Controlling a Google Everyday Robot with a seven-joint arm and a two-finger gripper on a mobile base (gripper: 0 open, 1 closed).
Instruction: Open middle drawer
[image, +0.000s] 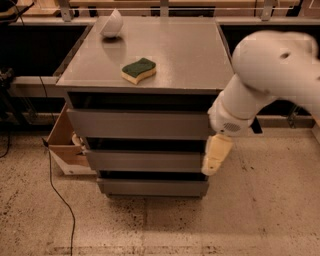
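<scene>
Approach step: cream gripper hangs at the right end of the wide grey handleless middle drawer; whether it is apart or together cannot be told. Next, judged: catch the front's upper edge and pull nearward.

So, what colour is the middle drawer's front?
The middle drawer front is plain grey, clearest in the camera view; the gripper is at its right end.
</scene>
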